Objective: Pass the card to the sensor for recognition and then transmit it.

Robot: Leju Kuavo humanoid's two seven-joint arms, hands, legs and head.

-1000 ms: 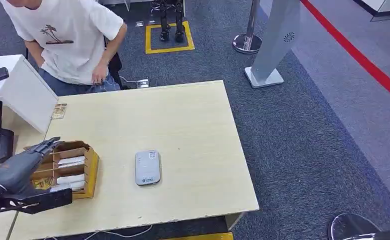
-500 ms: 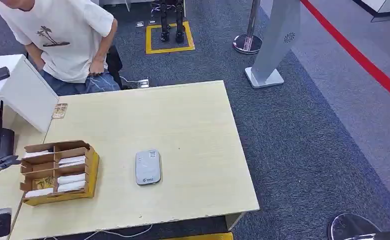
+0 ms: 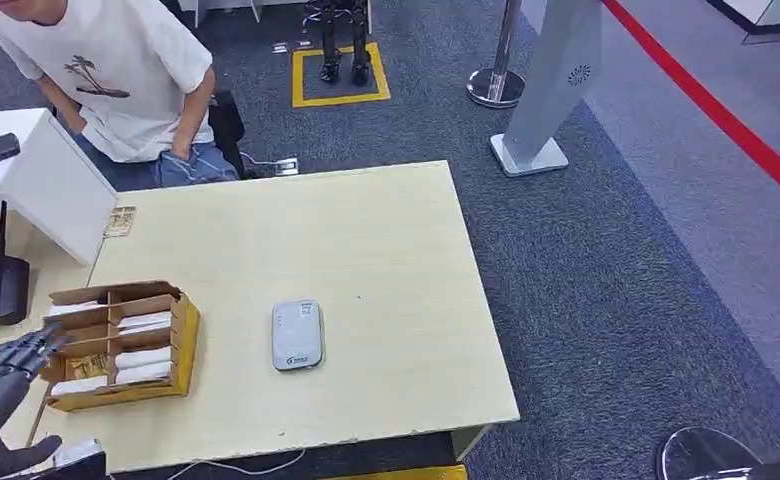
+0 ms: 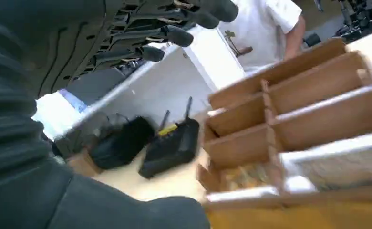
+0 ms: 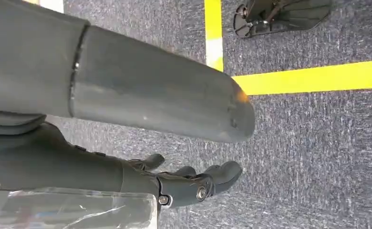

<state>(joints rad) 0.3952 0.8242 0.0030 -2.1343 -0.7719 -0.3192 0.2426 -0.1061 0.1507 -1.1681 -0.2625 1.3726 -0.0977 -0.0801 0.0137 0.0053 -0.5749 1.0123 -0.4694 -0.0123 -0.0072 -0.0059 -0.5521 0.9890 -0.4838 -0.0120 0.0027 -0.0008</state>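
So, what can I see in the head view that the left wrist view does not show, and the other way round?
Head view alone: the grey sensor lying on the wooden table, and the carpet with its red line.

Left wrist view alone: a second dark device beside the black router.

Both: the left hand, fingers spread and holding nothing, the cardboard box of cards, the router, and the person in a white shirt.

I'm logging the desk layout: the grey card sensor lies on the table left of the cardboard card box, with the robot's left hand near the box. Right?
One thing is off: in the head view the grey card sensor lies to the right of the cardboard card box, not left. The left hand is indeed near the box, at its left side.
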